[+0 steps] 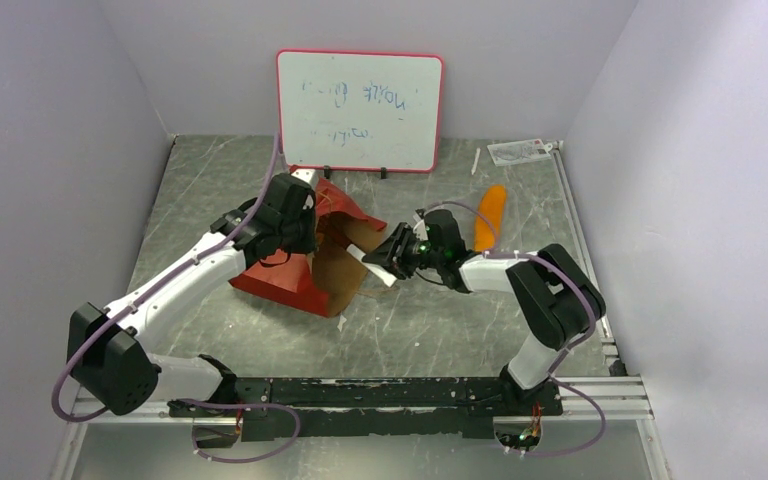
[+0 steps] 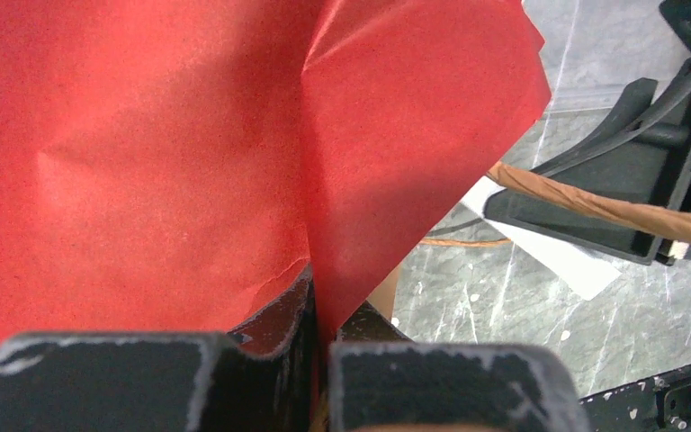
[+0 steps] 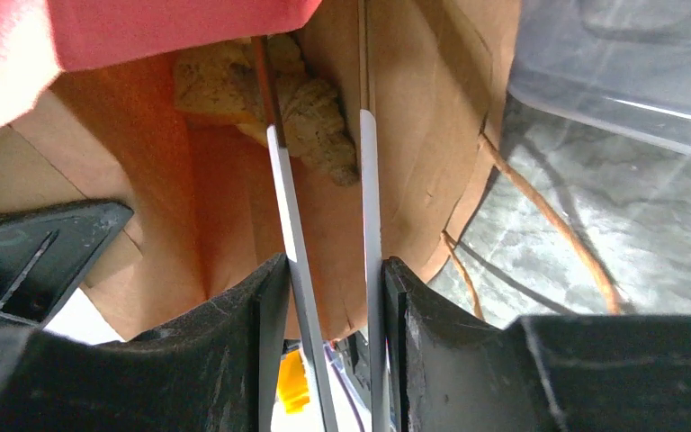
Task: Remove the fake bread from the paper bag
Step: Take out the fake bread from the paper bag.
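Since the red-and-brown paper bag [image 1: 290, 285] lies sideways, the left gripper [image 2: 319, 315] clamps its red fold to prop the mouth; the right gripper [image 3: 328, 297] squeezes slim white tongs [image 3: 285, 207] toward a tan ridged pastry [image 3: 310, 117] inside; an orange loaf [image 1: 491, 215] lies outside.

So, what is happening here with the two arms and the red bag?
The left gripper is shut on the red paper of the paper bag and holds it up above the table. The right gripper squeezes a pair of thin tongs and points them into the bag's open mouth, around a tan ridged pastry inside. Whether the tongs already pinch it, I cannot tell. One long orange loaf lies out on the table, beside the right arm.
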Tool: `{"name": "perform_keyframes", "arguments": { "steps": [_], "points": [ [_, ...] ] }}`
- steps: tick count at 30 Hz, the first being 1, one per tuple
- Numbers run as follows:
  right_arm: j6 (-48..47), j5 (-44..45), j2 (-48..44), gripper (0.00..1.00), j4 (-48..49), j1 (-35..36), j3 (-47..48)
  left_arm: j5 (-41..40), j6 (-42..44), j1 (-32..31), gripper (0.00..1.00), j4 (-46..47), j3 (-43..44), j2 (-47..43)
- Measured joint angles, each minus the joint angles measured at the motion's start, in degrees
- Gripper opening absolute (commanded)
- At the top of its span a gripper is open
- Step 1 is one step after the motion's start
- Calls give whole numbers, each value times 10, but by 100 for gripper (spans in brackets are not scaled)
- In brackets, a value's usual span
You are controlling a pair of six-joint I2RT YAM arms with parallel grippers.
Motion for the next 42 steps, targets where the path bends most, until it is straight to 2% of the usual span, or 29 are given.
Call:
{"name": "perform_keyframes", "arguments": {
  "steps": [12,22,31,34,39,42],
  "points": [
    [2,-7,27,45,0,28,34,0,0,0,7,-6,5,1],
    [-14,-9,-16,45,-31,40,5,3,0,0,8,-13,13,-2],
    [-13,-14,57,44,-25,45,49,7,0,0,7,-14,13,-6],
    [-12,-14,78,34,-13,47,65,8,0,0,7,-15,13,-7],
    [-6,-20,90,0,15,51,68,8,2,0,7,-18,13,-13],
    [-6,-20,90,0,20,54,68,7,2,-1,7,-22,13,-19]
  ]
}}
